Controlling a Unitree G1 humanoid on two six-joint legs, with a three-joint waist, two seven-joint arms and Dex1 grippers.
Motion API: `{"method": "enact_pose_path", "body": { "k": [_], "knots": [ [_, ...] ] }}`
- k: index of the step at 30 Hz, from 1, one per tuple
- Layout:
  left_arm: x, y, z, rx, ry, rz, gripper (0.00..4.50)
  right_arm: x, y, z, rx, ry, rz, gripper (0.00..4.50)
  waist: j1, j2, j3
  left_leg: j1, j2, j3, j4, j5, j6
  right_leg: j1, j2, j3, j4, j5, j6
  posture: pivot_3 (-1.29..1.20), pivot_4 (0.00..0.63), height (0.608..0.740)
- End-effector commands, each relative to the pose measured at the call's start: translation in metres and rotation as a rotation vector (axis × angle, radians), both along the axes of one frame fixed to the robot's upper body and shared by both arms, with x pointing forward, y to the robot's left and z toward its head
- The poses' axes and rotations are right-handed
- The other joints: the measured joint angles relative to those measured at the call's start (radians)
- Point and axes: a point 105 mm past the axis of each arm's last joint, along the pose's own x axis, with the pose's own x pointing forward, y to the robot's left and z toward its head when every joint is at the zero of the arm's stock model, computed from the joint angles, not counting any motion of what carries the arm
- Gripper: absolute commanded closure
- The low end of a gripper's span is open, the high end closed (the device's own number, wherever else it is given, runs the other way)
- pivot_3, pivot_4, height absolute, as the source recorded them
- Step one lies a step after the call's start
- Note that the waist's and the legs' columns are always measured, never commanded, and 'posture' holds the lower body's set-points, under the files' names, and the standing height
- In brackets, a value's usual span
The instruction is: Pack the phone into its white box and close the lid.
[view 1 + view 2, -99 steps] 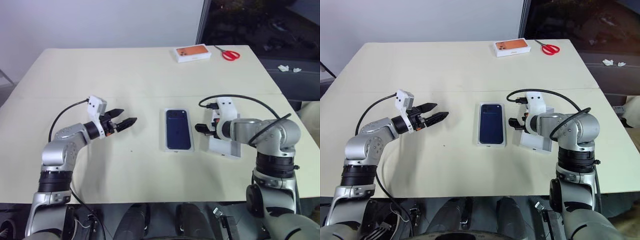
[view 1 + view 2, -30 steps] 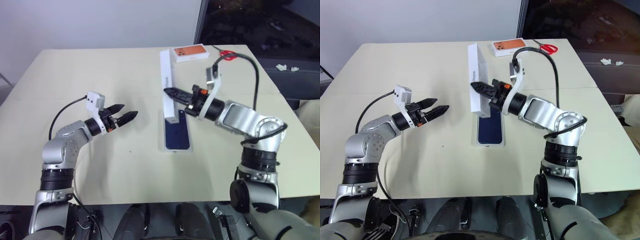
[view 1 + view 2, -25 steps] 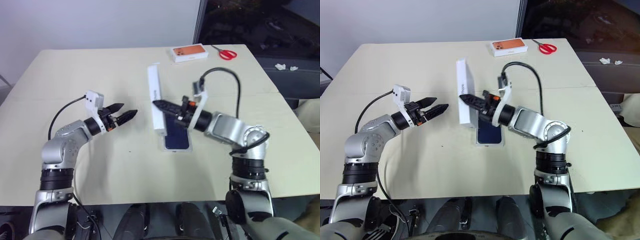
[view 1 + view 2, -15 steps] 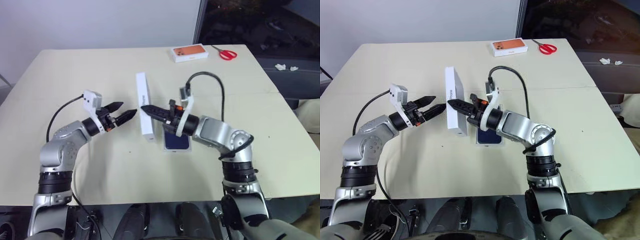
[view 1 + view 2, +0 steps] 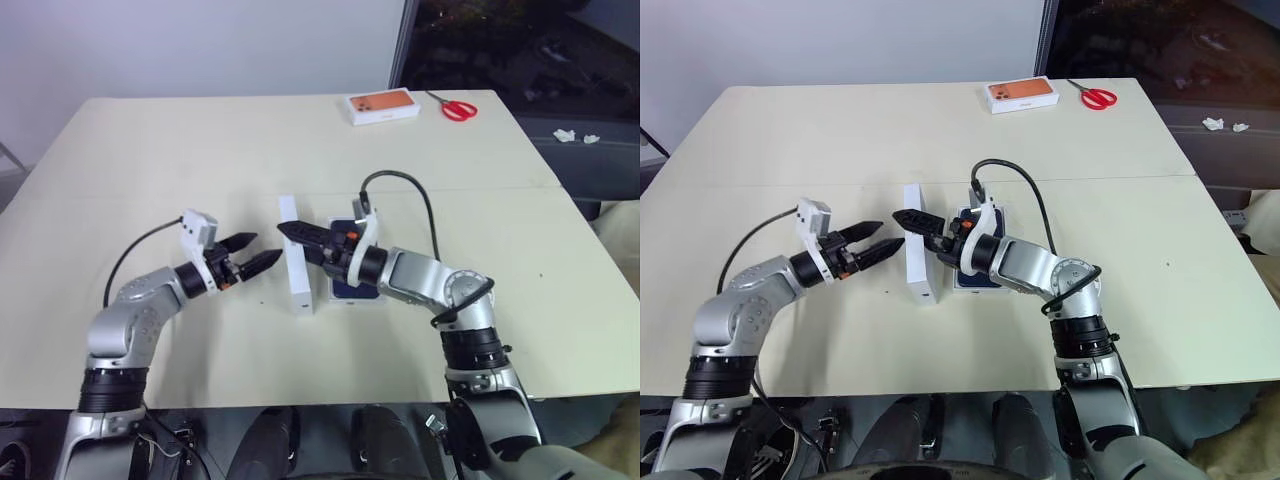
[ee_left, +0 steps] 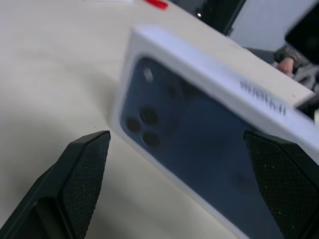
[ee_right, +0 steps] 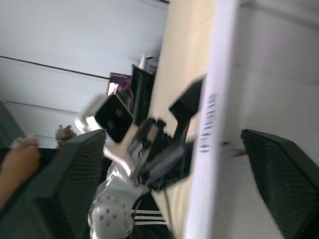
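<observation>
We judge the lid [image 5: 296,258] light and stiff: grip its thin edges. Both hands [image 5: 258,254] [image 5: 298,237] gape wide, empty.

Bright, even light falls from overhead across the cream table [image 5: 150,150], shadows soft and short under the arms. Past the table's far right corner it goes dark (detail there is lost). Up close, the lid [image 6: 209,129] smears with blur, and the right wrist view is hazy, streaked.

Lab or office: bare table [image 5: 200,150]
</observation>
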Motion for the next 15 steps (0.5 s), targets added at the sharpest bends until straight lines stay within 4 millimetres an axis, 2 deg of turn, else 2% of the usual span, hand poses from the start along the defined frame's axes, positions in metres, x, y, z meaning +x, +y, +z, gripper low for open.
{"method": "enact_pose_path", "body": {
  "k": [1, 3, 7, 8, 10, 12, 15],
  "knots": [
    [-0.002, -0.009, 0.007, -0.017, -0.033, -0.034, 1.24, 0.003, -0.010, 0.034, -0.011, -0.177, 0.009, 0.00, 0.000, 0.000, 0.000, 0.000, 0.000, 0.000, 0.000, 0.000, 0.000, 0.000, 0.000, 0.000, 0.000, 0.000, 0.000, 0.00, 0.150, 0.740],
    [0.000, -0.014, 0.008, -0.036, -0.038, -0.035, 2.22, 0.004, -0.019, 0.048, -0.069, -0.285, 0.023, 0.00, 0.000, 0.000, 0.000, 0.000, 0.000, 0.000, 0.000, 0.000, 0.000, 0.000, 0.000, 0.000, 0.000, 0.000, 0.000, 0.00, 0.150, 0.740],
    [0.002, -0.026, 0.006, -0.055, -0.037, -0.047, 4.24, 0.004, -0.032, 0.059, -0.192, -0.439, 0.046, 0.00, 0.003, 0.000, 0.000, 0.000, 0.000, 0.000, 0.000, 0.000, 0.000, 0.001, 0.000, 0.000, -0.001, 0.000, 0.000, 0.00, 0.150, 0.740],
    [0.002, -0.028, 0.006, -0.061, -0.034, -0.052, 4.38, 0.004, -0.035, 0.061, -0.205, -0.460, 0.053, 0.00, 0.003, 0.000, 0.000, 0.000, 0.000, 0.000, 0.000, 0.000, 0.000, 0.001, 0.000, 0.000, -0.001, 0.000, 0.000, 0.00, 0.150, 0.740],
    [0.004, -0.035, 0.005, -0.073, -0.030, -0.063, 4.38, 0.007, -0.050, 0.058, -0.358, -0.577, 0.049, 0.00, 0.003, 0.000, 0.000, 0.000, 0.000, 0.000, 0.000, 0.000, 0.000, 0.001, 0.000, 0.000, -0.001, 0.000, 0.000, 0.00, 0.150, 0.740],
    [0.008, -0.043, 0.002, -0.085, -0.027, -0.066, 4.38, 0.019, -0.070, 0.052, -0.546, -0.694, 0.010, 0.00, 0.008, 0.000, 0.000, 0.000, 0.000, 0.000, 0.001, 0.000, 0.001, 0.002, 0.000, -0.001, -0.001, 0.000, 0.000, 0.00, 0.150, 0.740],
    [0.015, -0.055, 0.002, -0.107, -0.029, -0.073, 4.38, 0.030, -0.088, 0.047, -0.696, -0.804, -0.013, 0.00, 0.006, 0.000, 0.001, 0.000, -0.001, 0.000, 0.002, -0.001, 0.001, 0.002, 0.000, -0.002, -0.002, 0.000, 0.000, 0.00, 0.150, 0.740]
  ]
}}
